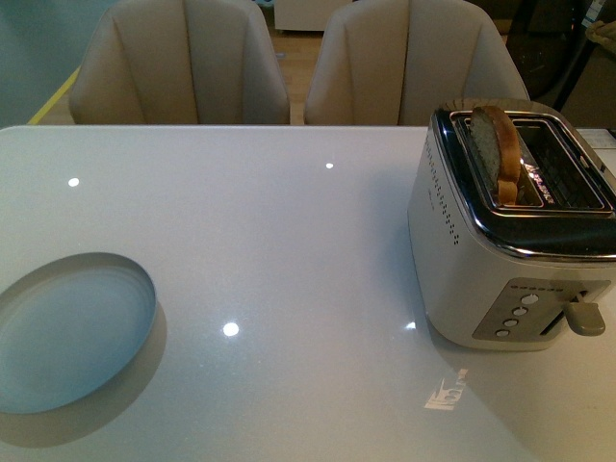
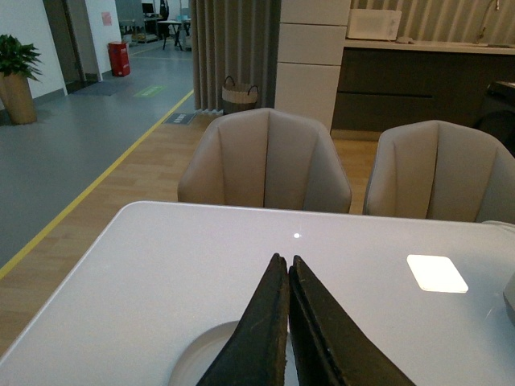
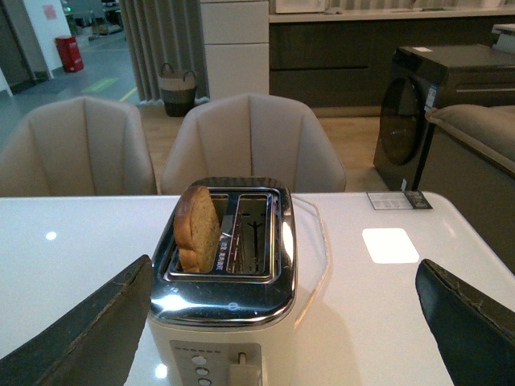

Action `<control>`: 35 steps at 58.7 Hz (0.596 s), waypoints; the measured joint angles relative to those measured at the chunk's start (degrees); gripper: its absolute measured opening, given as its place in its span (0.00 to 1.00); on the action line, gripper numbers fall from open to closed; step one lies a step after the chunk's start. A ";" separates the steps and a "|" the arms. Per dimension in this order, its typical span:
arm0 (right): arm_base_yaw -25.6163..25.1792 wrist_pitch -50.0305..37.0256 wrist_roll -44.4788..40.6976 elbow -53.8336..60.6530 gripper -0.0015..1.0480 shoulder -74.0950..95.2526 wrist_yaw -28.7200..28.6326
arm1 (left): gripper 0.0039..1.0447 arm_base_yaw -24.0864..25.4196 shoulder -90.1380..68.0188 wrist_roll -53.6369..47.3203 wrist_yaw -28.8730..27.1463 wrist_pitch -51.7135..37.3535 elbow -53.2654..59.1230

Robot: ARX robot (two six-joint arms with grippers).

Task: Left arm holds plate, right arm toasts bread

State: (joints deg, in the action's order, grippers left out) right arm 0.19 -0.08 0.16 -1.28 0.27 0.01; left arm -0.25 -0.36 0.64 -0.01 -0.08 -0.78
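Pale blue-grey, the plate is lying at the left of the white table in the front view, well apart from the toaster at the right, where the bread is standing up out of the left slot; neither arm is showing.

From the left wrist, the left gripper is hovering above the plate's rim, jaws pressed together on nothing.

From the right wrist, the right gripper is spread wide, straddling the toaster, bread sitting proud. Judging by this, the bread should be pinched flat across its faces and lifted straight up, while the left opens for the rim.
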 joint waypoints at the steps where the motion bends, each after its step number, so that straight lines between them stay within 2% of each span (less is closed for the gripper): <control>1: 0.00 0.00 -0.02 0.00 0.91 0.00 0.02 | 0.03 0.00 0.00 0.00 0.00 0.00 0.00; 16: 0.00 0.00 0.00 0.00 0.91 0.00 0.00 | 0.03 0.00 0.00 0.00 0.00 0.00 0.00; 35: 0.00 0.00 0.00 0.00 0.91 0.00 0.00 | 0.59 0.00 0.00 0.00 0.00 0.00 0.00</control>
State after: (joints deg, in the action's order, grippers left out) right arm 0.19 -0.08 0.16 -1.28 0.27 0.01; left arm -0.25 -0.36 0.64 -0.01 -0.08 -0.78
